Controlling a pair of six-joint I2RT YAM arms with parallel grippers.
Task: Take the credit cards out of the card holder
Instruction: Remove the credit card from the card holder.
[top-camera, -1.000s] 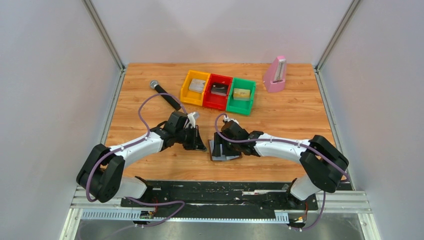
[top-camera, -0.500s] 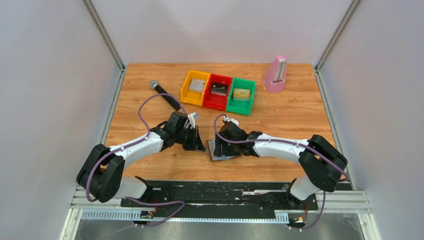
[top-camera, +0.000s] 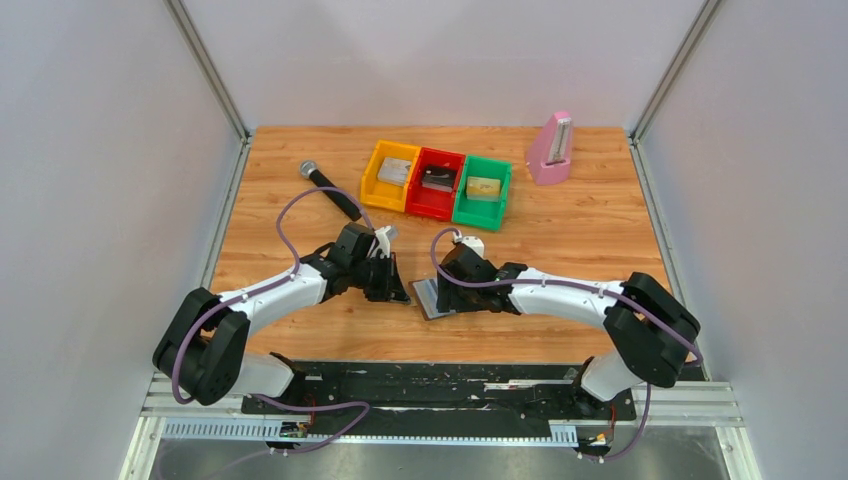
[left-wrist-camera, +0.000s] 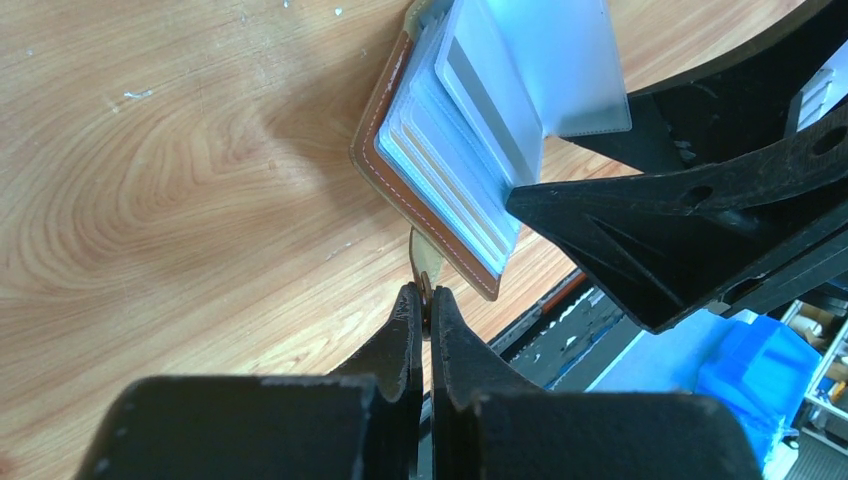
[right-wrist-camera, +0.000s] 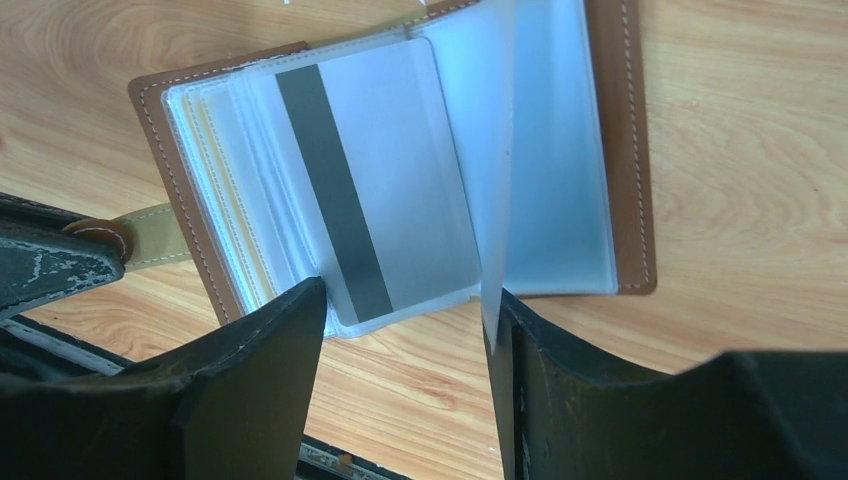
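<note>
The card holder (top-camera: 428, 299) lies open on the table between my grippers, with a brown rim (right-wrist-camera: 622, 150) and clear sleeves. My left gripper (left-wrist-camera: 427, 300) is shut on its tan closing strap (left-wrist-camera: 419, 252), at the holder's left edge (top-camera: 402, 292). My right gripper (right-wrist-camera: 405, 300) is open just above the holder (top-camera: 452, 290). Its fingers straddle a sleeve holding a silvery card with a dark stripe (right-wrist-camera: 385, 180). One loose clear sleeve (right-wrist-camera: 497, 150) stands upright against the right finger. More card edges show stacked in the left sleeves (left-wrist-camera: 440, 185).
A yellow bin (top-camera: 392, 172), a red bin (top-camera: 436, 182) and a green bin (top-camera: 482, 190) stand in a row at the back, each with a card in it. A black microphone (top-camera: 330, 188) lies at the back left. A pink metronome (top-camera: 551, 148) stands at the back right.
My right gripper has shifted slightly over the card holder, and the holder has turned and slid a little to the left. My left arm has barely moved.
</note>
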